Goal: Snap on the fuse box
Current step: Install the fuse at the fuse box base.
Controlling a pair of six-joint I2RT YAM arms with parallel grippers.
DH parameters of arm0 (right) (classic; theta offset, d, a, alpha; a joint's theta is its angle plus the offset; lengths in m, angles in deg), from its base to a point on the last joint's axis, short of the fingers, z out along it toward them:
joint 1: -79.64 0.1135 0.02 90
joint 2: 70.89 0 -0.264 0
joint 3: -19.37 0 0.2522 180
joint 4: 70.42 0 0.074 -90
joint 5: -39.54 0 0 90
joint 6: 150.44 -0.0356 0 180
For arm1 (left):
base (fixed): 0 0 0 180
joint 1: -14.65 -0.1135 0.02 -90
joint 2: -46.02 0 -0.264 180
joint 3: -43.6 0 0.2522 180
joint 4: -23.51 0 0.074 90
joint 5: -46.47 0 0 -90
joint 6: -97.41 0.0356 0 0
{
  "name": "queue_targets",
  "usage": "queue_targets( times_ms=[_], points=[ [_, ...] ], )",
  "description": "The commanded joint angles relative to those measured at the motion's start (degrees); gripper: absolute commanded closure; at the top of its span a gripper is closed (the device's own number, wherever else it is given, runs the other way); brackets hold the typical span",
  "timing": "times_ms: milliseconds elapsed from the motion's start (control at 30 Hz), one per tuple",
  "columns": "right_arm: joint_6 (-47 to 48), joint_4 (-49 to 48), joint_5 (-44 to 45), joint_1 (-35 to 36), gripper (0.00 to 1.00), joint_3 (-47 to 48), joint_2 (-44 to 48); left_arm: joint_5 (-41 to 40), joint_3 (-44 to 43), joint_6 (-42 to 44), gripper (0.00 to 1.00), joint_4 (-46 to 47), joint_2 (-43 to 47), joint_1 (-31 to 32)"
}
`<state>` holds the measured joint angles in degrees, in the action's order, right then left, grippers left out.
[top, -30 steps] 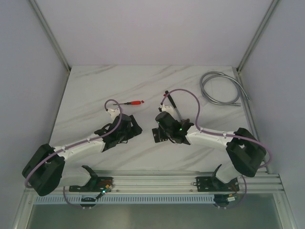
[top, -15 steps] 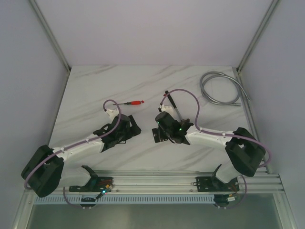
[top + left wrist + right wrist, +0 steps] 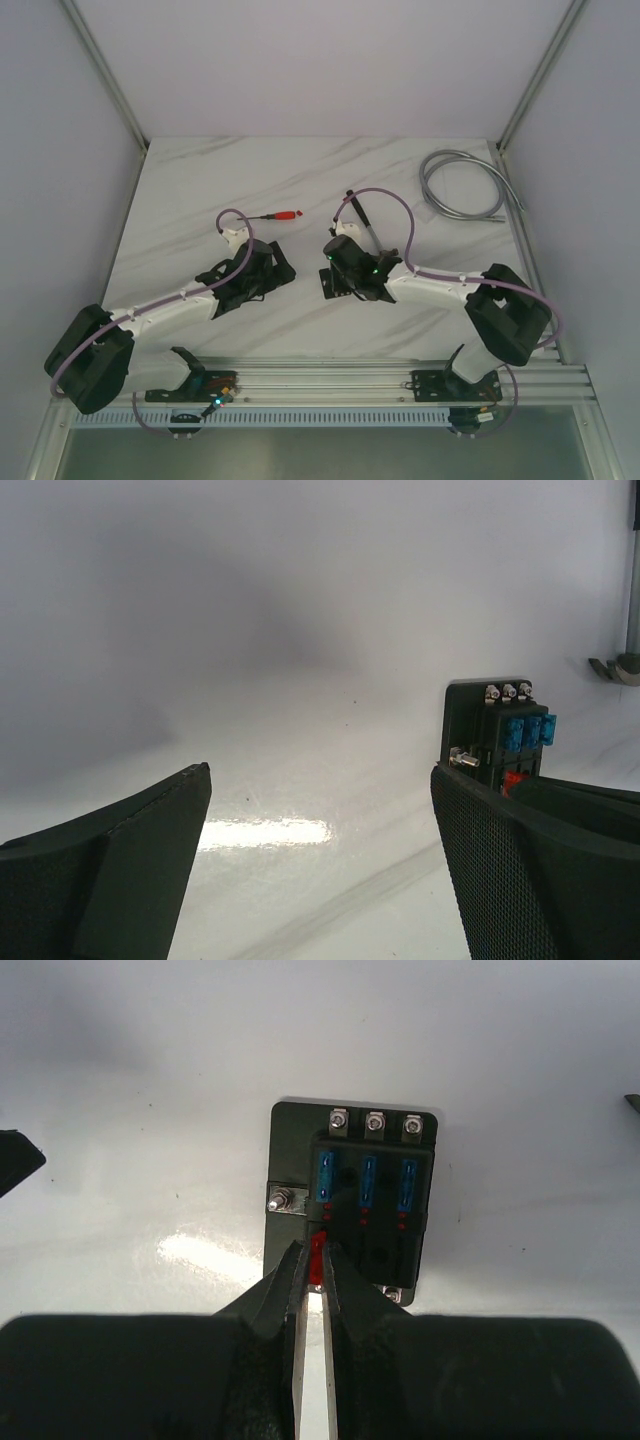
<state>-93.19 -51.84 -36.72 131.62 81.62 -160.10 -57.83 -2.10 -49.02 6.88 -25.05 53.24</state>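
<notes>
Noted right gripper (image 3: 312, 1260) clamped on a red fuse (image 3: 318, 1248) at 7 o'clock of the fuse box (image 3: 365, 1195), left gripper (image 3: 320, 775) spread wide.

The fuse box (image 3: 350, 1200) is a small black rectangular block lying flat on the desk, straight ahead of the right hand (image 3: 312, 1255) and touching its fingertips. Three silver screw terminals line its far edge, and a silver stud juts from its left side. Three blue fuses stand in a row across its top. The red fuse (image 3: 318, 1250) in the near left slot sits pinched between that hand's narrowed fingers.
</notes>
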Motion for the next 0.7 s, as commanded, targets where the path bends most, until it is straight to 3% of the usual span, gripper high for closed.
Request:
queue_targets(
  times_ms=[0, 667],
  points=[
    [0.5, -0.88, 0.11, 0.37, 1.0, 0.55, -0.92, -0.99, 0.65, 0.68, 0.0, -1.08, 0.49, -0.35],
    [0.48, 1.14, 3.23, 0.48, 0.96, 0.89, -2.45, -0.83, 0.83, 0.35, 0.0, -1.05, 0.75, -0.31]
  ],
)
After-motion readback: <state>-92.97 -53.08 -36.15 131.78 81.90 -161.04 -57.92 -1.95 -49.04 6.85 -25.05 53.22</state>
